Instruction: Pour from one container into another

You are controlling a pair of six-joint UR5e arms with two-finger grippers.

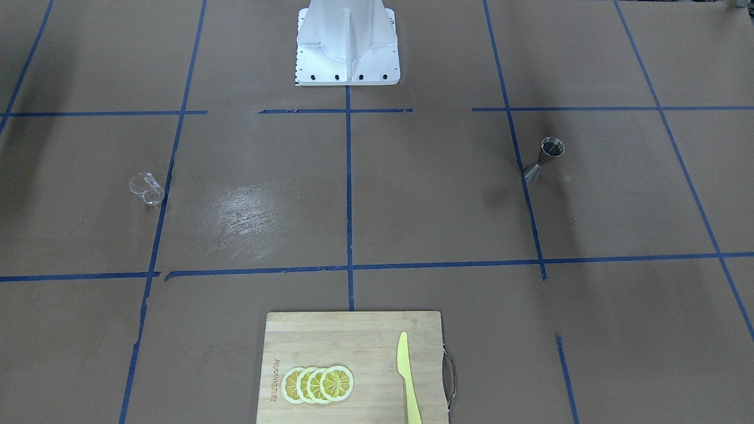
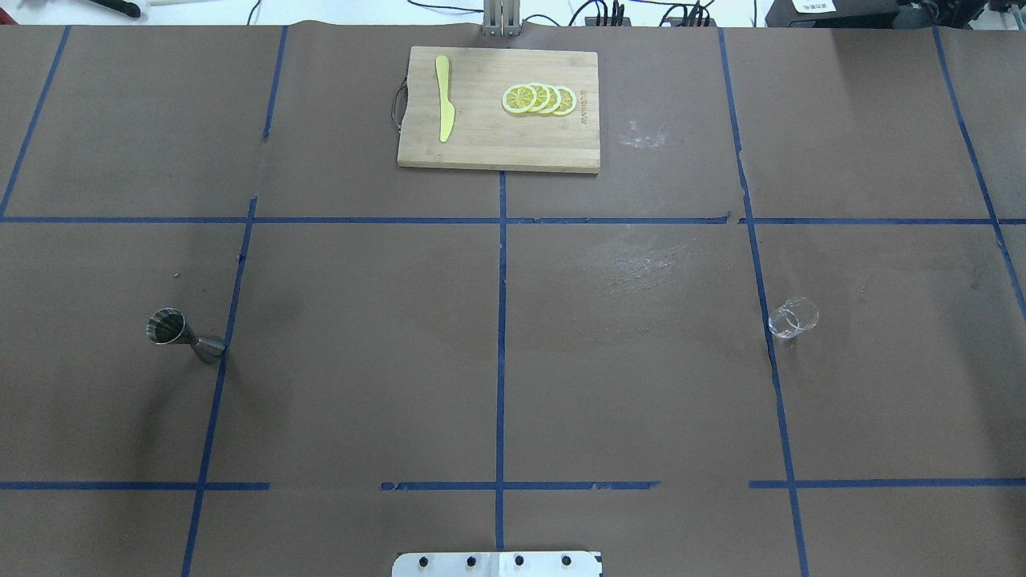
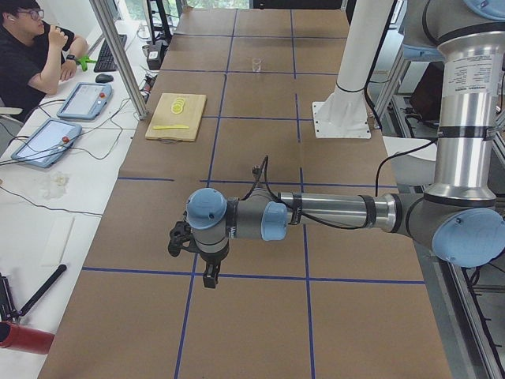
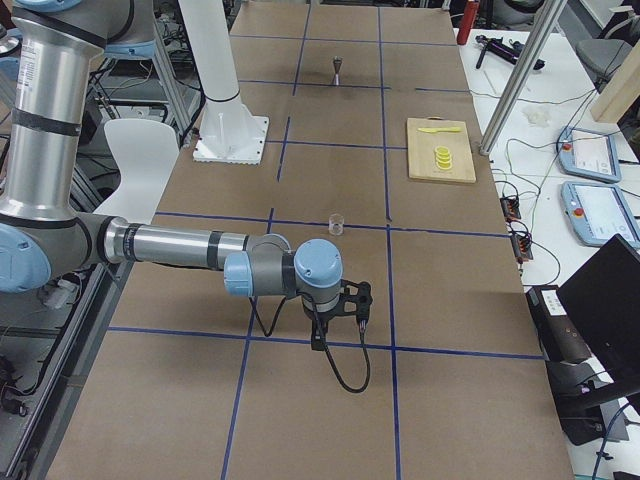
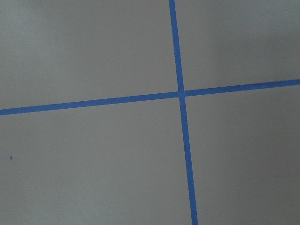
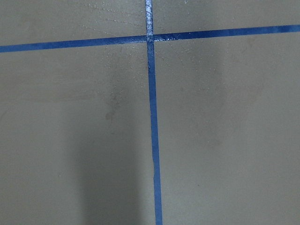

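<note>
Glass cup stands upright on the desk, right of the robot base, jigger upright on its left; the right fingers hang nearer the cup, farther out from the base; they are open

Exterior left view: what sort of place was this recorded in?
Most likely a robotics lab: a robot arm over a paper-covered table marked with a blue tape grid, and control tablets on a side desk beside a seated person.
</note>
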